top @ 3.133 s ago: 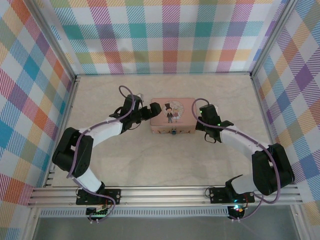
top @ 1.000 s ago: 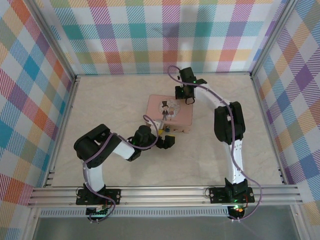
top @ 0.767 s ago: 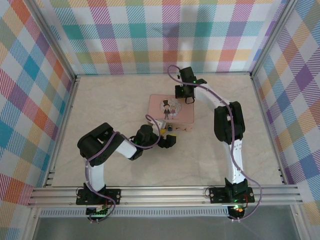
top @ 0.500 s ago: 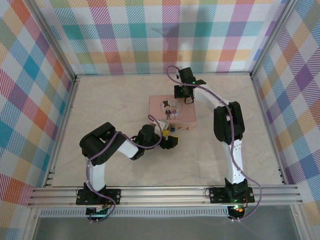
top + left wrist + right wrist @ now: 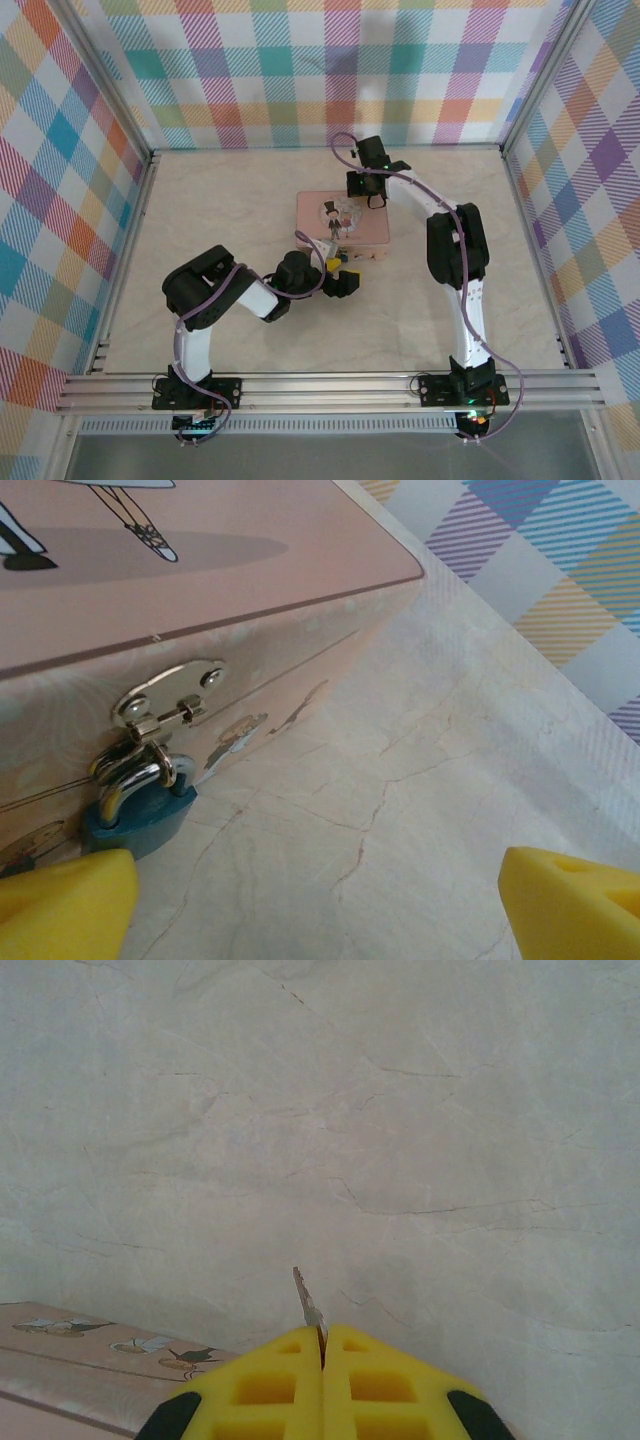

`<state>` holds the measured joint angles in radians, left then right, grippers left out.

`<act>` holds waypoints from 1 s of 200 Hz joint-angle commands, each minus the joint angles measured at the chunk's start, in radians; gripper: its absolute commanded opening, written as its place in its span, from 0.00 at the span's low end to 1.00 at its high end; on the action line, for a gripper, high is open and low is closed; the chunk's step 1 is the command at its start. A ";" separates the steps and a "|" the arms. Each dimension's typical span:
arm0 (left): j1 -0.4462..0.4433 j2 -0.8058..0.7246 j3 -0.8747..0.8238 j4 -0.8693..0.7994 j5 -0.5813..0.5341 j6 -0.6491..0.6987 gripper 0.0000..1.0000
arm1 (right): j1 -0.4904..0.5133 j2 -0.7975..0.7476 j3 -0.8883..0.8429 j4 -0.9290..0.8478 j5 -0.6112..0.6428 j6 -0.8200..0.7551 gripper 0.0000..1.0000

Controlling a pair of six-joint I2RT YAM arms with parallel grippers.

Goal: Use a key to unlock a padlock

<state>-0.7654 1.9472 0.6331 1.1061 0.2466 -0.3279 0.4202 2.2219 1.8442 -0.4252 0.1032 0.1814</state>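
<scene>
Right claw (image 5: 322, 1332) outstretched, pinching the key (image 5: 306, 1303)

arms (image 5: 470, 320): white links, black joints | cables (image 5: 336, 143): purple | jaws: yellow, blocky tips

A pale cream marble-patterned tabletop (image 5: 220, 210) with fine dark veins, evenly lit. Behind the tabletop stands a back wall of pastel plaid cloth (image 5: 330, 70) in pink, teal, yellow, orange and purple checks. Matching plaid side panels (image 5: 60, 200) rise to the tabletop's left and right. Silver aluminium frame posts (image 5: 104, 75) meet its far corners, and a ribbed silver aluminium rail (image 5: 330, 388) runs along its near edge
</scene>
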 commanded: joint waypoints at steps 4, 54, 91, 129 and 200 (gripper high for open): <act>-0.006 -0.007 0.021 0.138 -0.105 0.003 0.94 | 0.066 0.004 -0.052 -0.172 -0.099 0.015 0.00; 0.009 0.030 0.069 0.216 0.105 -0.059 0.86 | 0.077 -0.014 -0.094 -0.150 -0.098 0.020 0.00; 0.045 0.025 0.055 0.252 0.144 -0.117 0.82 | 0.077 -0.017 -0.100 -0.144 -0.103 0.020 0.00; 0.051 -0.004 0.028 0.170 0.063 -0.103 0.82 | 0.077 -0.022 -0.096 -0.143 -0.093 0.017 0.00; 0.041 -0.176 -0.129 -0.020 -0.196 -0.010 0.90 | 0.080 -0.039 -0.067 -0.173 -0.003 0.038 0.00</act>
<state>-0.7475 1.8275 0.5236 1.1202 0.2153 -0.4145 0.4652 2.1887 1.7954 -0.4183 0.1158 0.2016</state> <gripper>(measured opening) 0.896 0.065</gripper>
